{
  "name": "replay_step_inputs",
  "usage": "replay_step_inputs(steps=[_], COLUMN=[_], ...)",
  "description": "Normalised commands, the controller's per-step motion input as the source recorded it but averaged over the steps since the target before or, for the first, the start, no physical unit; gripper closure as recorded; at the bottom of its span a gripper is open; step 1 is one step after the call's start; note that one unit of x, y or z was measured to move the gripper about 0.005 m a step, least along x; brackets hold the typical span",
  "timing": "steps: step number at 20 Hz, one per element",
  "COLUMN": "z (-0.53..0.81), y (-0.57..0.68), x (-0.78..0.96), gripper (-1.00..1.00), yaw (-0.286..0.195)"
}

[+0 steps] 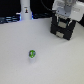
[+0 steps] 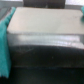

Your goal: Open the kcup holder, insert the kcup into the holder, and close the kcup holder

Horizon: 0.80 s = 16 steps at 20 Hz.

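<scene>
The kcup holder is a black boxy unit at the back on the exterior view's right. My gripper hangs right above it. In the wrist view the holder's pale top and black front fill the frame. My teal fingers stand far apart at the frame's sides, so my gripper is open and empty. The holder's drawer looks shut. The kcup, a small shiny green pod, lies on the white table well away from the holder, towards the exterior view's left and front.
A white upright object stands at the back on the exterior view's left. Dark blue items line the back edge. The white table spreads between the pod and the holder.
</scene>
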Motion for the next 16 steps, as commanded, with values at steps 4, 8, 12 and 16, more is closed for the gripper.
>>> replay_step_inputs(steps=[4, 8, 12, 16], z=[0.19, 0.27, 0.23, 0.3], y=[-0.11, -0.2, -0.17, -0.21], x=[0.63, 0.84, 0.72, 0.8], gripper=[1.0, 1.0, 1.0, 1.0], yaw=[-0.057, -0.079, -0.071, -0.078])
